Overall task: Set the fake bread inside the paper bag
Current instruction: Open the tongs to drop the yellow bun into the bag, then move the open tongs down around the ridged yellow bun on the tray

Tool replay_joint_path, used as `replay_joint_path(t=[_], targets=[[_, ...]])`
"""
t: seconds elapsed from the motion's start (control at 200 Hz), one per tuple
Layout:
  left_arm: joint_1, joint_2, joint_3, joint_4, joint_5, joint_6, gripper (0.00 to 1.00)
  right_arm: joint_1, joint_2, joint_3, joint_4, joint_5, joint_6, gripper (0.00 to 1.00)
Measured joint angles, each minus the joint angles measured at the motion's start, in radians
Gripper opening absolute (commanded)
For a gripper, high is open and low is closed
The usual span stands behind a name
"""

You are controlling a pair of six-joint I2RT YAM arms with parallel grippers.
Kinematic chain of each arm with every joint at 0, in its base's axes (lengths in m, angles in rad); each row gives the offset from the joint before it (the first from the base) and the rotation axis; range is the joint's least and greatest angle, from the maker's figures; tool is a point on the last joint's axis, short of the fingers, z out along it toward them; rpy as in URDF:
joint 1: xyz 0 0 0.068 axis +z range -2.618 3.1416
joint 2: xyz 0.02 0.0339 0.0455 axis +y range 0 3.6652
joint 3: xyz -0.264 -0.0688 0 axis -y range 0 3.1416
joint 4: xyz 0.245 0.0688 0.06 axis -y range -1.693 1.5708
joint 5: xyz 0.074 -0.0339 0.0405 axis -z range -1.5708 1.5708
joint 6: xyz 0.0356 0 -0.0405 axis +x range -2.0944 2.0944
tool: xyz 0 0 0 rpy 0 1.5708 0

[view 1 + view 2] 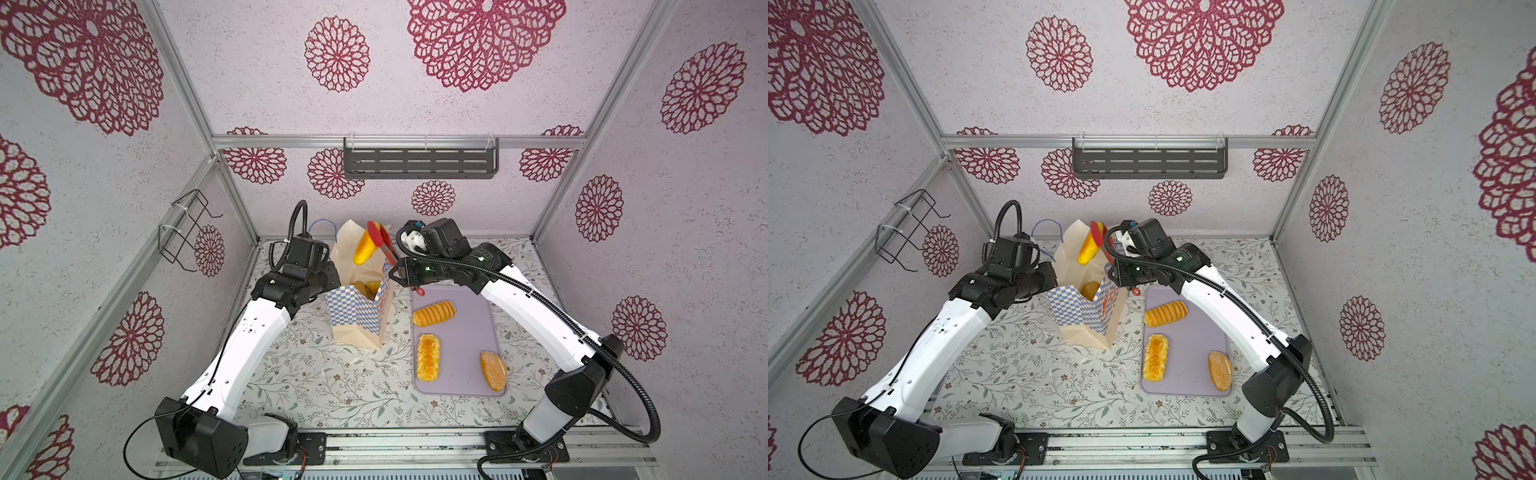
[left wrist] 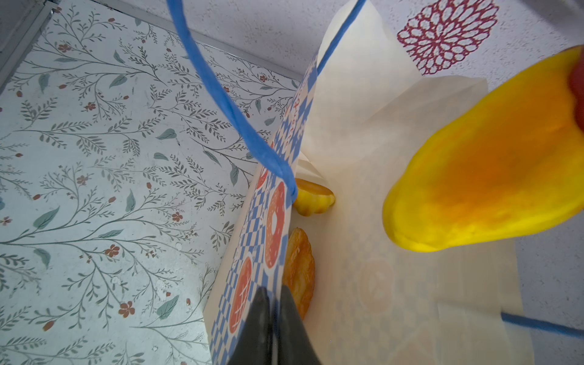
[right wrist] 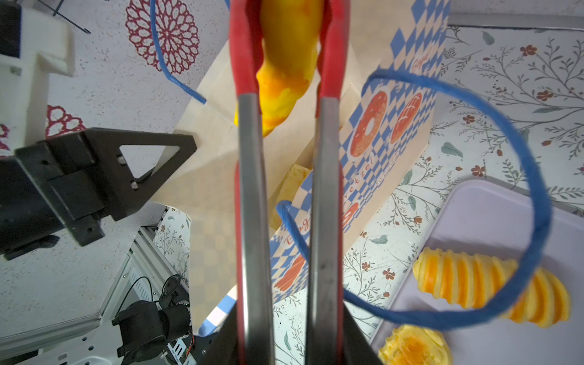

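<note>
The paper bag [image 1: 357,320] [image 1: 1084,316] stands open on the floral table, cream with a blue-and-white checkered band. My left gripper [image 2: 273,292] [image 1: 332,276] is shut on the bag's left rim [image 2: 275,221]. My right gripper [image 3: 289,309] [image 1: 397,269] holds red tongs [image 3: 249,158] [image 1: 384,245]. The tongs pinch a long golden loaf of fake bread [image 1: 363,249] [image 1: 1087,251] [image 2: 489,177] [image 3: 287,57], tilted nose-down above the bag's mouth. Two fake bread pieces [image 2: 313,199] [image 2: 298,271] lie inside the bag.
A lilac tray [image 1: 469,332] lies right of the bag with a ribbed roll [image 1: 434,313], a braided roll [image 1: 428,357] and an oval bun [image 1: 493,370]. A blue cord handle [image 3: 505,132] loops near the tongs. A wire rack [image 1: 187,232] hangs on the left wall.
</note>
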Motion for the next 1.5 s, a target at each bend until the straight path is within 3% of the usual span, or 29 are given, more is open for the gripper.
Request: replay_joint_path(t=[0.21,0.595,0.851,1.161,1.501], targets=[[0.0,0.0,0.0,0.0,0.0,0.0,0.11,0.0,0.0,0.0,0.002,-0.005,-0.001,0.44],[0.0,0.0,0.0,0.0,-0.001,-0.001,0.19,0.0,-0.008,0.013,0.004,0.0,-0.001,0.45],[0.0,0.0,0.0,0.0,-0.005,0.0,0.26,-0.035,-0.174,-0.015,-0.025,0.041,-0.001,0.44],[0.0,0.0,0.0,-0.002,-0.013,0.0,0.41,-0.168,-0.476,-0.295,-0.061,0.046,0.013,0.44],[0.0,0.0,0.0,-0.002,-0.016,0.004,0.5,-0.185,-0.668,-0.69,-0.228,-0.033,0.071,0.47]])
